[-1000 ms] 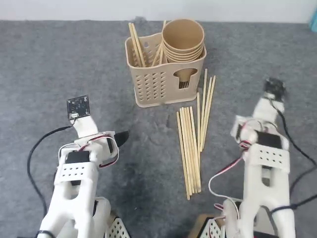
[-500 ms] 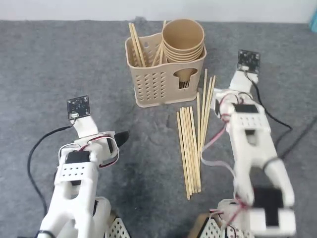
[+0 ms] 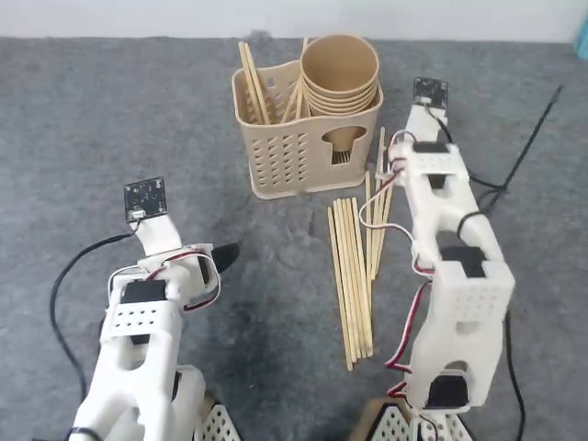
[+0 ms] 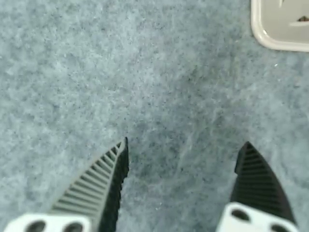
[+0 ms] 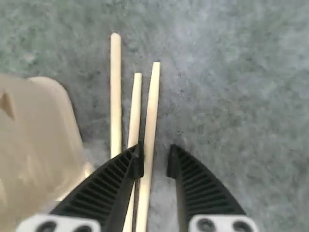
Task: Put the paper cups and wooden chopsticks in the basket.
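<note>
The beige basket (image 3: pixel 276 165) stands at the back middle of the grey mat, holding a stack of paper cups (image 3: pixel 340 60) and a few wooden chopsticks (image 3: pixel 253 83). Several more chopsticks (image 3: pixel 351 276) lie on the mat to its right. My right gripper (image 3: pixel 381 170) is down at the far ends of three of them, beside the basket wall (image 5: pixel 34 125). In the right wrist view the right gripper (image 5: pixel 154 153) is narrowly open, with one chopstick (image 5: pixel 152 96) between its fingers and two others (image 5: pixel 115 87) just outside. My left gripper (image 4: pixel 186 147) is open over bare mat, near left (image 3: pixel 220 257).
A black cable (image 3: pixel 524 156) trails over the mat to the right of the right arm. A basket corner (image 4: pixel 280 24) lies ahead of the left gripper. Bare mat spreads left of the basket.
The right arm has swung from the right side forward and inward, bringing its gripper down onto the chopsticks beside the basket. The left arm has not moved.
</note>
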Motion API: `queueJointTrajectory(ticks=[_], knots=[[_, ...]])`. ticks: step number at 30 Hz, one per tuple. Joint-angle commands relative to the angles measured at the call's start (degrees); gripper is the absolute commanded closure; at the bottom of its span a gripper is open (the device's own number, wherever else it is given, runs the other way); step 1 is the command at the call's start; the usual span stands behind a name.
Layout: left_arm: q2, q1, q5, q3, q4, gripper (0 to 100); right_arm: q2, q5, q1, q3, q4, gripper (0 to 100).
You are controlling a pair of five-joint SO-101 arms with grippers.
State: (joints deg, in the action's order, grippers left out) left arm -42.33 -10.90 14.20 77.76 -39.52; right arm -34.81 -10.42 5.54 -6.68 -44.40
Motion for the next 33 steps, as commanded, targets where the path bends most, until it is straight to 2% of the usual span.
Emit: queueJointTrajectory(ticks=[1,8,12,24,33], knots=[[-1.58,0.26,-0.18,-0.48,1.67,66,-3.12,-0.44,0.22,-8.18,-3.91,90.0],[-1.58,0.26,-0.18,-0.48,1.67,66,-7.08,-0.53,-0.22,-13.71,-9.71,99.1],[-1.58,0.26,-0.18,-0.48,1.67,66,-5.58,-0.62,-0.22,-15.30,-17.63,99.1],[-1.58,0.26,-0.18,-0.57,2.11,66,14.46,-0.26,-2.24,-15.56,-44.70,99.1],[-1.58,0.26,-0.09,-0.40,2.81,66,25.19,-0.26,-5.93,-14.86,-57.45,99.1]])
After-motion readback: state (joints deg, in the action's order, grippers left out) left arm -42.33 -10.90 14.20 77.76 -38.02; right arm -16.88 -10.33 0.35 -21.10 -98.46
